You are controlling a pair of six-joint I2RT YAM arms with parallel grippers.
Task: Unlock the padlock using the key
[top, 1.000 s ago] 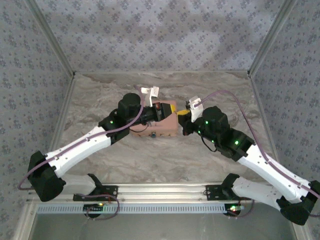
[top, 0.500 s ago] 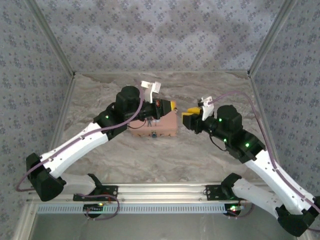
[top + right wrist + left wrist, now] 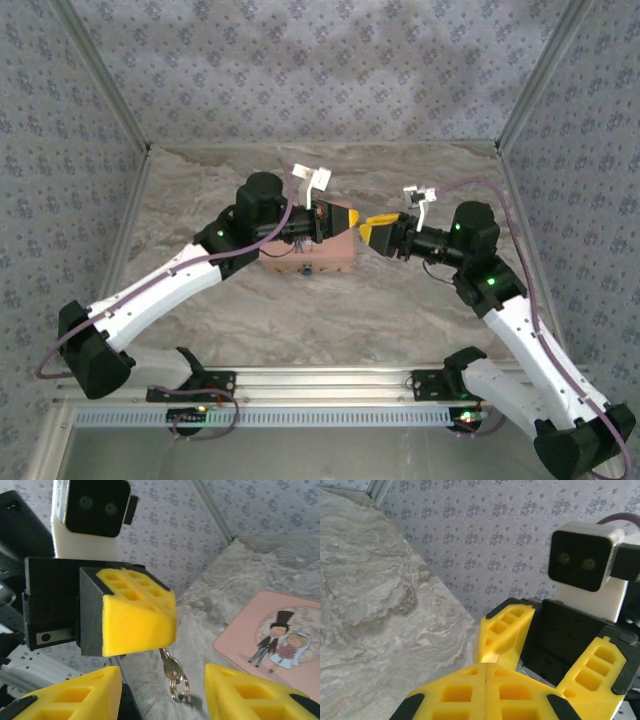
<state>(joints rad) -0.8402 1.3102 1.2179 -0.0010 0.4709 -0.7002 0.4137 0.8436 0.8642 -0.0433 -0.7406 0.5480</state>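
Left claw [image 3: 486, 665] clenches one key [image 3: 172, 670]; right claw [image 3: 378, 228] released, beside one box [image 3: 260, 625]

The table [image 3: 420, 300] has a marbled beige-grey top, smooth and matt, like printed stone. The grey flower-patterned walls [image 3: 330, 70] look like matt paper or cloth; which one cannot be told. The left pincer [image 3: 150, 625] has fingers of matt yellow plastic, faintly grainy, with square moulded hollows, set in dull black plastic. The right pincer [image 3: 162, 695] is made of the same yellow plastic. The small silvery metal key [image 3: 171, 669] and its thin wire ring [image 3: 180, 686] are polished and glint. The pink rectangular box with the cartoon couple [image 3: 265, 630] has a smooth printed lid with a slight sheen. The boxy white wrist camera [image 3: 90, 510] is matt plastic with a glossy black face.
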